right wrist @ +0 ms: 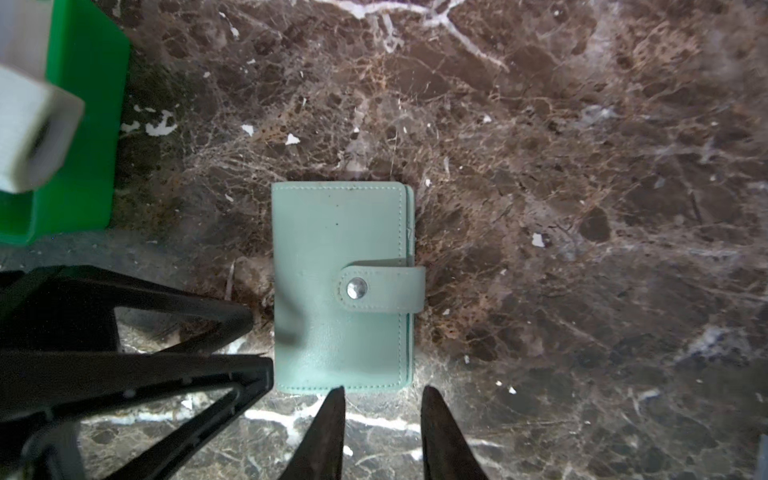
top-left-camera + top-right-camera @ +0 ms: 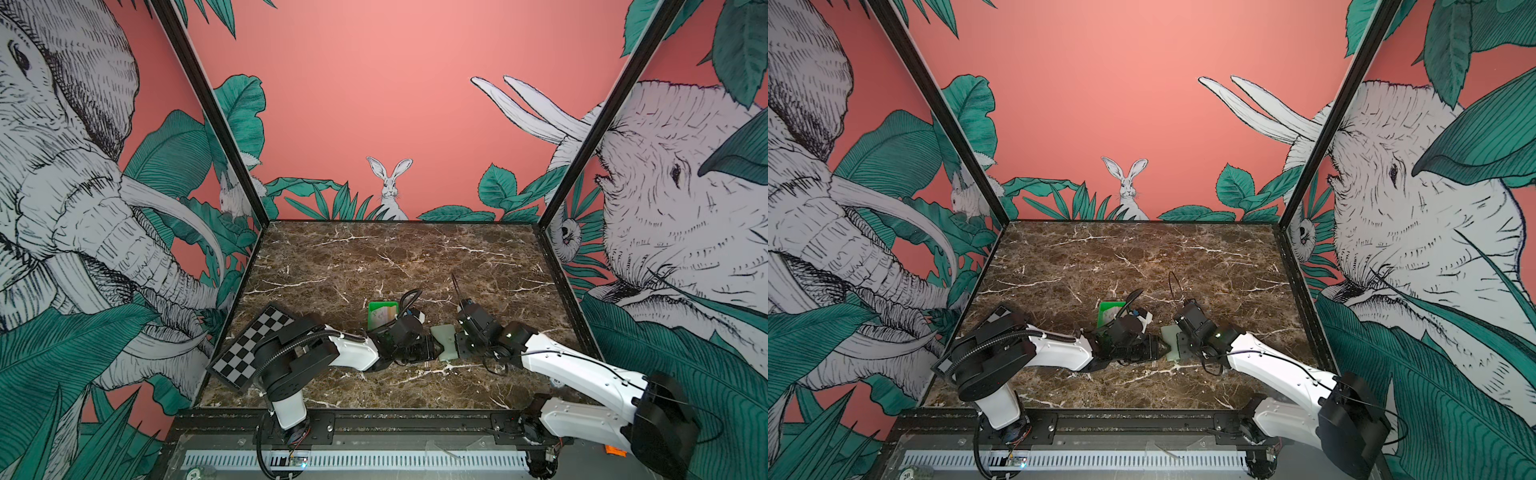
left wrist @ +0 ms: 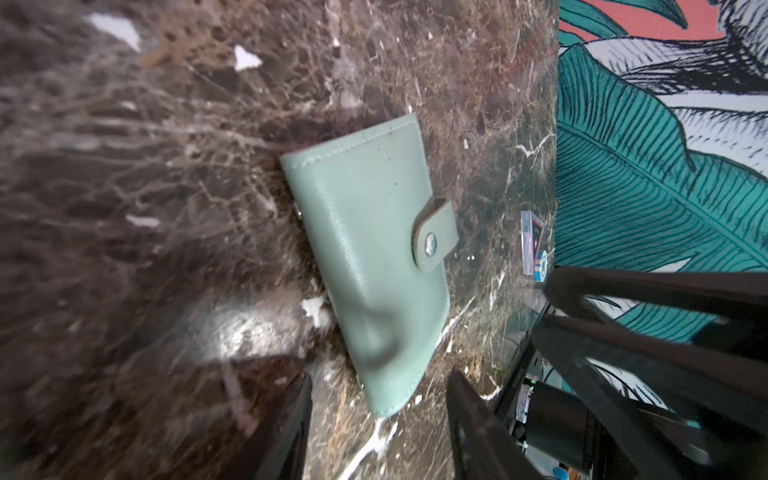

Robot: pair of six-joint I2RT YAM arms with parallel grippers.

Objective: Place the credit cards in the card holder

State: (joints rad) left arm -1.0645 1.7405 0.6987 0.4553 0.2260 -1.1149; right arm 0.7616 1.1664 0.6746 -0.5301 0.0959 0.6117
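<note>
Left claw (image 3: 380, 376), right claw (image 1: 384, 390), both parted, beside card holder (image 1: 332, 249); marble tabletop (image 1: 582, 166), jungle-mural walls (image 2: 395, 104)

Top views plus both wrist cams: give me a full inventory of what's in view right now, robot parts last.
table: one, brown marble with white veins, fills the booth floor.
card holder: one, pale sage green, strap snapped shut, flat on the table near its front middle.
tray: one, bright green, behind and left of the card holder.
credit cards: pale and tan, inside the tray; count unclear.
checkerboard: one, black and white, tilted at the table's left edge.
left gripper: one, black, jaws apart, tips by a corner of the card holder.
right gripper: one, black, jaws apart, tips at the card holder's short edge.
</note>
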